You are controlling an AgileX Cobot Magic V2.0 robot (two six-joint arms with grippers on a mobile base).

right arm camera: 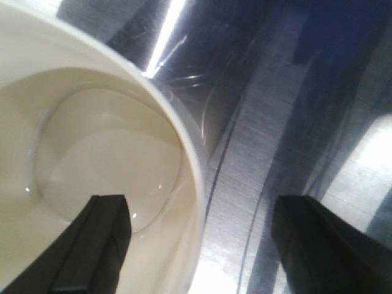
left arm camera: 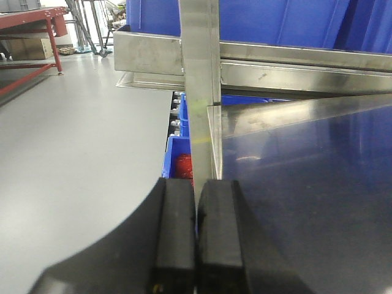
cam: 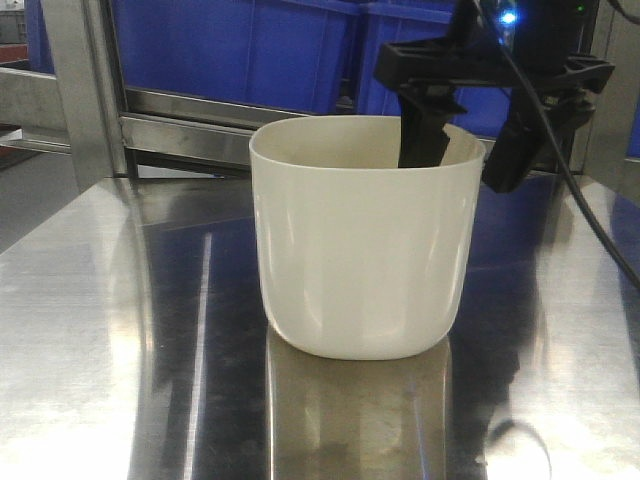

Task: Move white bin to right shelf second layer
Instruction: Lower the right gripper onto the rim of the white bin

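While one white bin (cam: pixel 360 240) is sitting upright in the middle of the front view on the shiny steel bench (cam: pixel 90 350), two blue crates (cam: pixel 230 50) are showing behind it along the top of the frame, above a steel rack rail (cam: pixel 180 135). Two grippers are showing across the views. The right gripper (cam: pixel 470 150) is hanging at the upper right of the front view, jaws spread wide and straddling the bin's right wall. One black finger (cam: pixel 425 140) is reaching down inside the bin and the other is hanging outside it. In the right wrist view the rim is running between the two fingers; whether either is touching the wall cannot be told. The left gripper (left arm camera: pixel 196 233) is filling the bottom of the left wrist view, clenched with its pads pressed together on nothing, near the bench's edge. A small blue light (cam: pixel 508 17) is glowing at the top right of the front view.
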